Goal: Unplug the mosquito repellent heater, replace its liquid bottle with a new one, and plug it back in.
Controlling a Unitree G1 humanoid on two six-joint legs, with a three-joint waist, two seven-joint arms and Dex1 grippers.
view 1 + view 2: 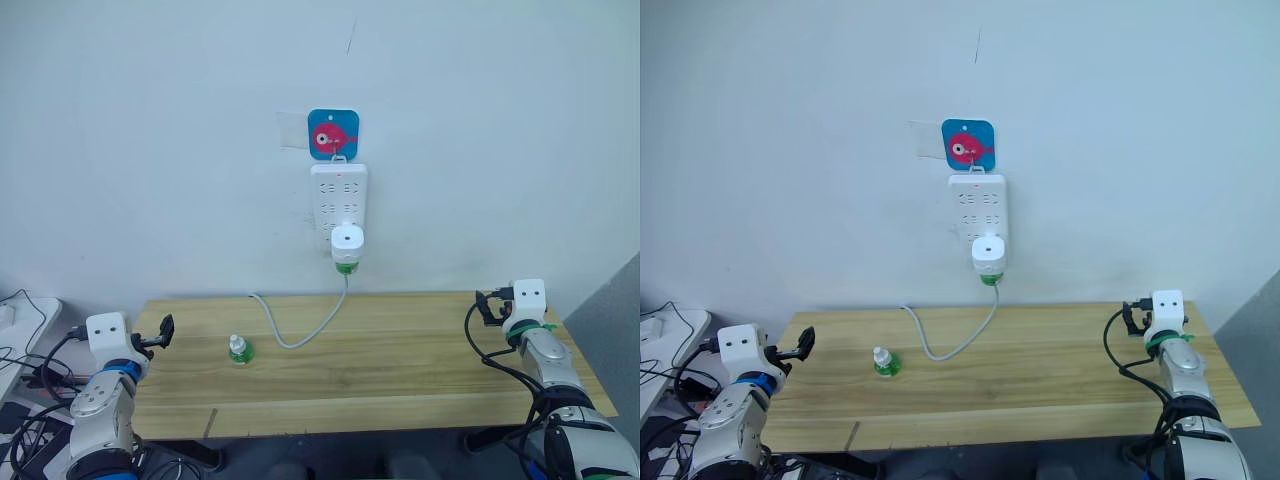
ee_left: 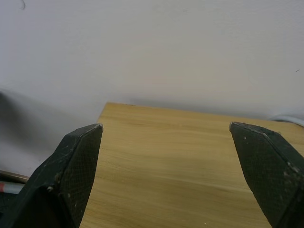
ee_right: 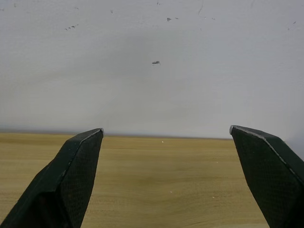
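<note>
Currently: mosquito repellent heater (image 1: pixel 347 241) sitting plugged into the wall-hung power strip (image 1: pixel 338 195), its green-based bottle partly hiding beneath. Spare liquid bottle (image 1: pixel 239 349) standing on the wooden table (image 1: pixel 400 370). Left gripper (image 2: pixel 166 142) and right gripper (image 3: pixel 166 137) hovering at opposite table ends, jaws spread wide, grasping nothing, as the wrist views are showing.

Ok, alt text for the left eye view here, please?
A white mosquito repellent heater is plugged into the bottom of a power strip hanging on the wall above a wooden table. A small green-based bottle stands on the table; the left gripper and right gripper are at the table's ends.
</note>
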